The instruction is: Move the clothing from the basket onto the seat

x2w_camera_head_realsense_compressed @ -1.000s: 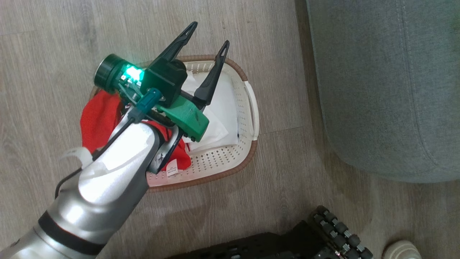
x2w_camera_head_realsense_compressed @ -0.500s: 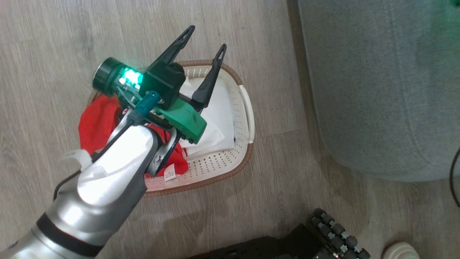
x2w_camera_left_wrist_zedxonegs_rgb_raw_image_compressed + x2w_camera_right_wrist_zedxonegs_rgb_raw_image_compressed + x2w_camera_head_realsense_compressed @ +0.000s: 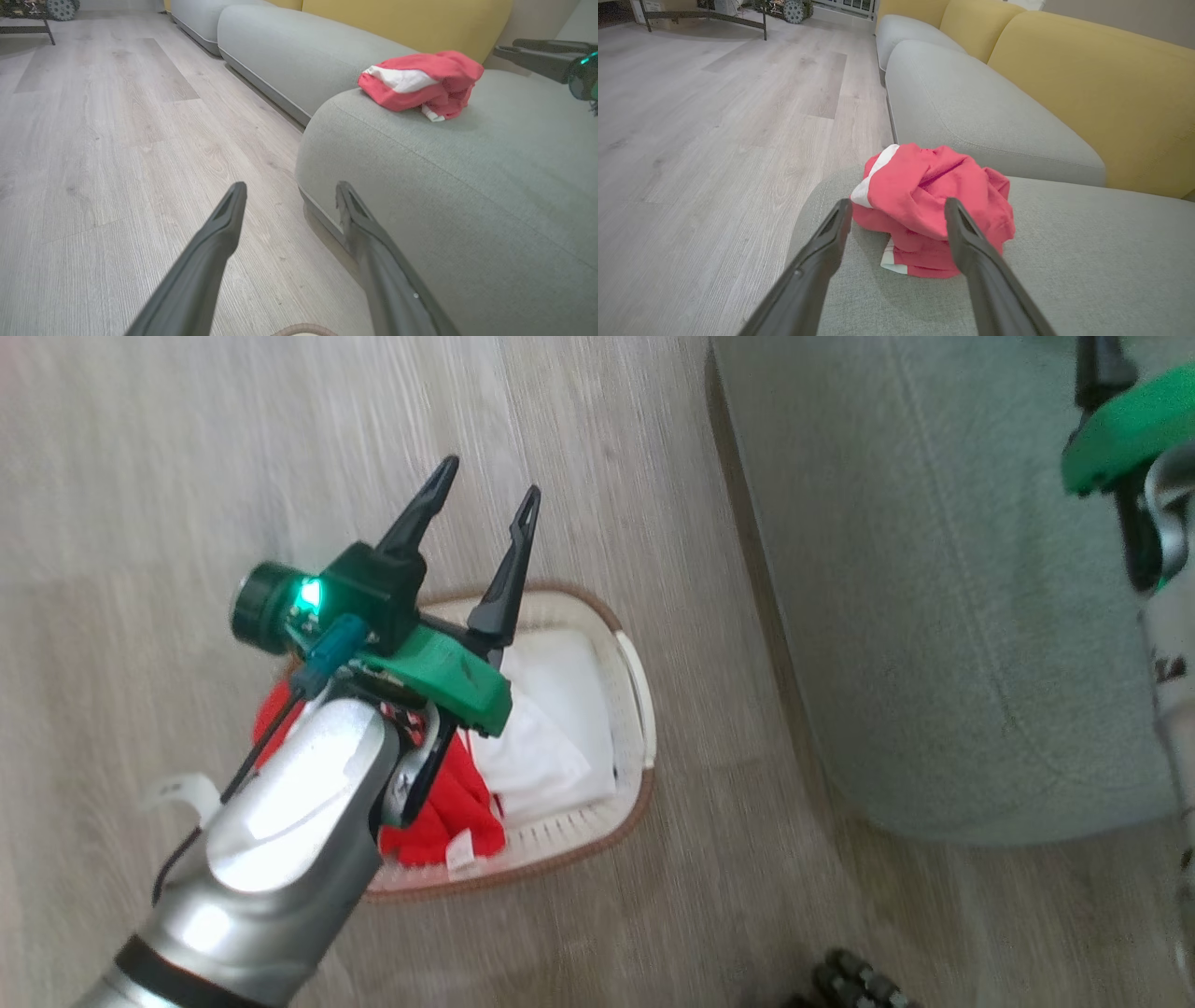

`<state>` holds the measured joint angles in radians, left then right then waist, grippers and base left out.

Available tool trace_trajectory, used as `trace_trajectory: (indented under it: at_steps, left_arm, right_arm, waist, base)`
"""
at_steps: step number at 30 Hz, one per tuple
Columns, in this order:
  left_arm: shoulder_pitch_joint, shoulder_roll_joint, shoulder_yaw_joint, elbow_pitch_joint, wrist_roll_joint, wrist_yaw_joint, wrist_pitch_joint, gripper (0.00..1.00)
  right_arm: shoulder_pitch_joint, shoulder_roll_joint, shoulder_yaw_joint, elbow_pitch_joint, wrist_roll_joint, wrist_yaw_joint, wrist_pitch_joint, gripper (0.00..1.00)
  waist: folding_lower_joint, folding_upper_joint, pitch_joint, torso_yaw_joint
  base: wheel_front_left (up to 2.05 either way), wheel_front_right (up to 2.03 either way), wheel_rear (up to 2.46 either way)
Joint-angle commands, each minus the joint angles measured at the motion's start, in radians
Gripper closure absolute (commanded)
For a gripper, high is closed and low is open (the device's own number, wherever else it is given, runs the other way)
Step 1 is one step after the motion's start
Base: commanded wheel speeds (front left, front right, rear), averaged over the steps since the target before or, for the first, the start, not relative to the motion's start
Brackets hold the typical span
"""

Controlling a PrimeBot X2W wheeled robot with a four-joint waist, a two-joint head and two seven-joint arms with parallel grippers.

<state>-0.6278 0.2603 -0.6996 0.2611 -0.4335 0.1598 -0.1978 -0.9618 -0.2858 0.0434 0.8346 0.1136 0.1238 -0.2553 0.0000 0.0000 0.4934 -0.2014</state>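
One red garment (image 3: 924, 186) with a white band lies crumpled on the seat (image 3: 934, 616), just before the right gripper (image 3: 897, 204), whose fingers stand wide apart and hold nothing. More clothing (image 3: 551, 737), soft and folded, red beside white, fills the basket (image 3: 597, 835) on the floor, at 9 o'clock from the seat. The left gripper (image 3: 490, 478) hangs above it, also spread and empty, tips pointing to 1 o'clock. The clothing lies toward 6 o'clock from the tips, so I judge the left arm nearer.
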Motion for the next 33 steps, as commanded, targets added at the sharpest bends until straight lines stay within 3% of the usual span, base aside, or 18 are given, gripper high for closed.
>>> trace_trajectory:
  at_steps: [1,11,17,25,33]
  left_arm:
    - [0.004,0.002,0.041,-0.017,-0.013,0.005,-0.018,0.0]
    - [0.147,-0.029,0.128,0.047,-0.066,0.03,-0.062,0.0]
    - [0.288,-0.027,0.216,0.007,-0.051,0.052,-0.064,0.0]
    - [0.478,-0.023,0.341,-0.084,0.006,0.079,-0.064,0.0]
    - [0.635,-0.053,0.431,-0.158,0.061,0.066,-0.064,0.0]
  right_arm:
    - [0.03,-0.01,0.019,-0.045,0.012,0.007,-0.006,0.0]
    - [0.174,0.036,0.128,-0.109,0.069,0.007,-0.006,0.0]
    - [0.315,0.103,0.124,-0.189,0.076,0.007,-0.006,0.0]
    - [0.543,0.195,0.086,-0.348,0.052,0.007,-0.006,0.0]
    - [0.739,0.231,-0.018,-0.524,-0.01,0.007,-0.006,0.0]
  waist:
    - [0.0,0.0,-0.091,0.025]
    - [0.0,0.0,-0.335,0.106]
    - [0.0,0.0,-0.434,0.155]
    - [0.0,0.0,-0.495,0.188]
    - [0.0,0.0,-0.516,0.214]
  base:
    - [0.0,0.0,0.0]
    - [0.0,0.0,0.0]
    - [0.0,0.0,0.0]
    - [0.0,0.0,0.0]
    - [0.0,0.0,0.0]
